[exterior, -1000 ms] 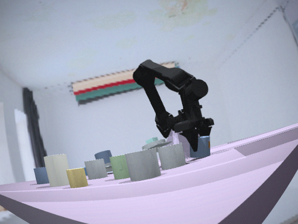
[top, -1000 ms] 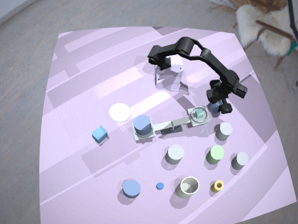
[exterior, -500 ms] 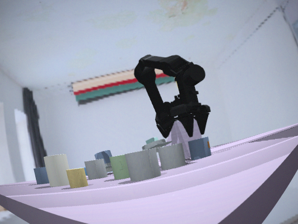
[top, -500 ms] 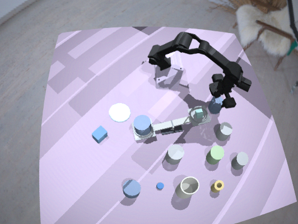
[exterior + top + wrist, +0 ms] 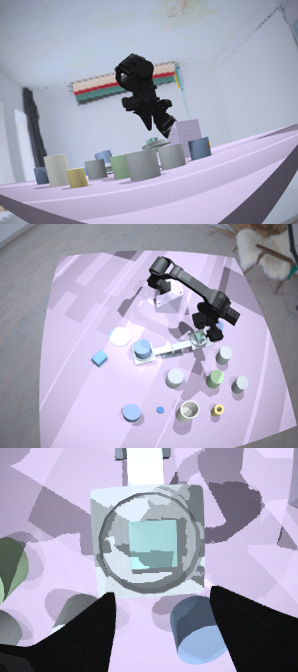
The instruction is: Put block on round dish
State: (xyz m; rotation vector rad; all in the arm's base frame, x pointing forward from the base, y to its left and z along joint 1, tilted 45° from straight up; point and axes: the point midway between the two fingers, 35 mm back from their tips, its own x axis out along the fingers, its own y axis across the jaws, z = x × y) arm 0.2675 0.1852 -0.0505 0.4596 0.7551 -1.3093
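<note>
A teal block (image 5: 199, 337) (image 5: 152, 140) (image 5: 153, 543) sits uncovered inside the round rim on one end pan of the white balance (image 5: 180, 346) (image 5: 145, 468). A blue cup (image 5: 143, 349) (image 5: 103, 156) stands on the other end pan. The matching blue cup (image 5: 220, 325) (image 5: 199, 148) (image 5: 200, 635) stands on the table beyond the block's pan, off the balance. My gripper (image 5: 206, 329) (image 5: 158, 133) (image 5: 164, 596) is open and empty, above and a little to the side of the block. The round dish (image 5: 120, 336) lies beyond the far pan, with no cup on it.
Grey cylinders (image 5: 175, 378) (image 5: 224, 355) (image 5: 240, 385) and a green one (image 5: 215, 378) stand beside the balance. Farther off are a cream cup (image 5: 187, 413), a yellow ring piece (image 5: 217, 409), a blue disc (image 5: 160, 410) and a blue cylinder (image 5: 131, 413). A blue cube (image 5: 99, 358) lies near the dish.
</note>
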